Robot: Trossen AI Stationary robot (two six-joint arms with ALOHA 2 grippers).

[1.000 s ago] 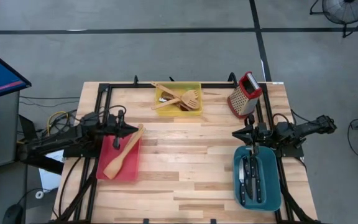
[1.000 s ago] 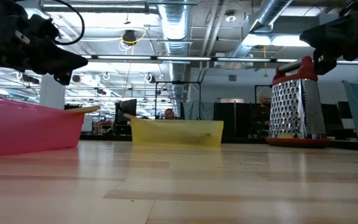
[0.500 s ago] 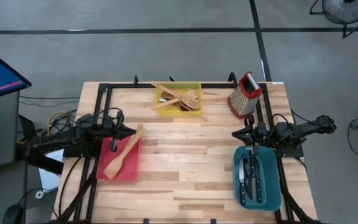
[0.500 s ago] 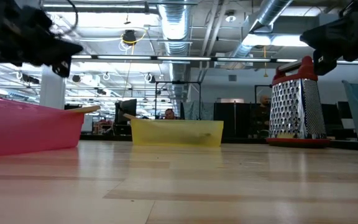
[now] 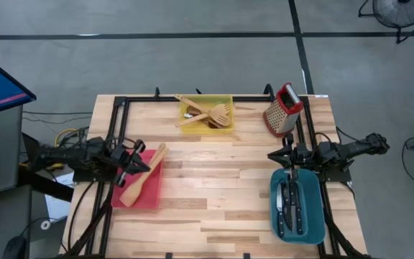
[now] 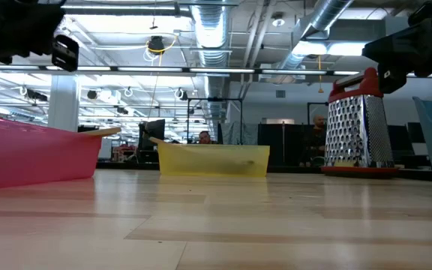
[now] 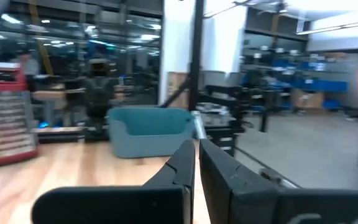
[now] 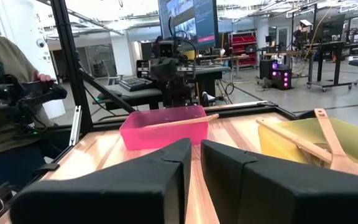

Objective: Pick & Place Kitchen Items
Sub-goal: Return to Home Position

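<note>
The left tool (image 5: 136, 164) hangs by the red bin (image 5: 149, 199) and the right tool (image 5: 277, 154) by the blue bin (image 5: 315, 232) of knives (image 5: 291, 205), the left pressed together and the right slightly open.

A pale wooden spatula (image 5: 142, 178) lies diagonally in the red bin (image 5: 152, 197) on the left, with its broad blade near and its handle tip resting over the far right rim. In the yellow bin (image 5: 205, 98), far and central, pale wooden turners (image 5: 220, 111), one slotted, cross over a partly hidden dark brown spoon (image 5: 211, 123). Black-handled knives (image 5: 290, 205) lie lengthwise, side by side, in the teal bin (image 5: 315, 181) on the near right.
</note>
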